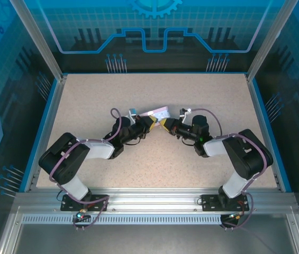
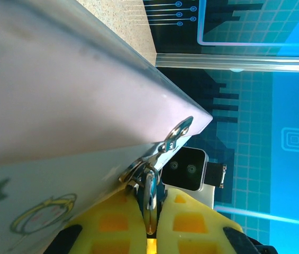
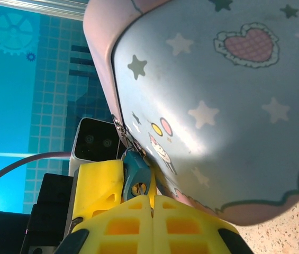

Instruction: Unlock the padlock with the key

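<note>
The two arms meet at the table's middle, where the lavender cartoon tin is propped up tilted. The blue padlock hangs from the tin's hasp. My left gripper is shut on the padlock, with the metal shackle showing between its yellow fingers. My right gripper is shut right below the padlock's keyhole. The keyhole shows with no key in it; the key is hidden between my right fingers. In the top view the left gripper and right gripper nearly touch.
The tin looms close above both grippers and its lid fills the left side. The speckled table has a blue rim and metal frame posts at its corners. Each wrist camera faces the other at close range.
</note>
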Robot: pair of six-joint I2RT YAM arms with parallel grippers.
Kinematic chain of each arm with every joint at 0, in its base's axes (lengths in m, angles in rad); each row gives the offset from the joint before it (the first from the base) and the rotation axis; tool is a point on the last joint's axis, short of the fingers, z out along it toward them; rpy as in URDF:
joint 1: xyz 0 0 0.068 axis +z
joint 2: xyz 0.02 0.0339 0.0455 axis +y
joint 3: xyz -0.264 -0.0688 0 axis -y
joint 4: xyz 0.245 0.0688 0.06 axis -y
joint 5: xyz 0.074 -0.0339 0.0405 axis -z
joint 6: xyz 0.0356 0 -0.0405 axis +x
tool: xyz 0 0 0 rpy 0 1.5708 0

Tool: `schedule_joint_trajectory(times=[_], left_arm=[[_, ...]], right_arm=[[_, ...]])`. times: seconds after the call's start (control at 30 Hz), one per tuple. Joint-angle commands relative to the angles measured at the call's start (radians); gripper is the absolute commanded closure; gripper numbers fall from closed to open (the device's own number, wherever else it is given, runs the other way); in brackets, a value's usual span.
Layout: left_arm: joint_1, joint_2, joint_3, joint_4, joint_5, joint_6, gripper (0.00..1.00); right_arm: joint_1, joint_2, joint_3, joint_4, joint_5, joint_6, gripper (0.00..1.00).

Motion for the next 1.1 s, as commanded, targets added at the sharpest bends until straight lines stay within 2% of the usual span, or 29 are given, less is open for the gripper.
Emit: schedule_joint_trajectory(times=[0.0, 0.13, 0.37, 0.6, 0.77, 1.07], left_arm=[[-0.035, -0.023, 0.016, 0.072, 0.14, -0.018, 1.0], [-0.034, -0.026, 0.013, 0.066, 0.142, -0.014, 1.0], [-0.034, -0.026, 0.007, 0.064, 0.143, -0.01, 1.0], [-0.035, -0.026, 0.003, 0.061, 0.141, -0.007, 1.0], [-0.035, -0.022, 0.007, 0.06, 0.141, -0.005, 1.0], [-0.035, -0.024, 0.011, 0.057, 0.141, -0.004, 1.0]], right_arm=[[0.005, -0.019, 0.056, -0.128, -0.009, -0.094, 1.0], [-0.011, -0.049, 0.089, -0.243, -0.034, -0.165, 1.0], [-0.043, -0.022, 0.123, -0.27, -0.101, -0.145, 1.0], [-0.047, 0.019, 0.154, -0.227, -0.169, -0.013, 1.0], [-0.047, 0.014, 0.168, -0.288, -0.177, 0.061, 1.0], [-0.047, 0.055, 0.162, -0.254, -0.189, 0.184, 1.0]])
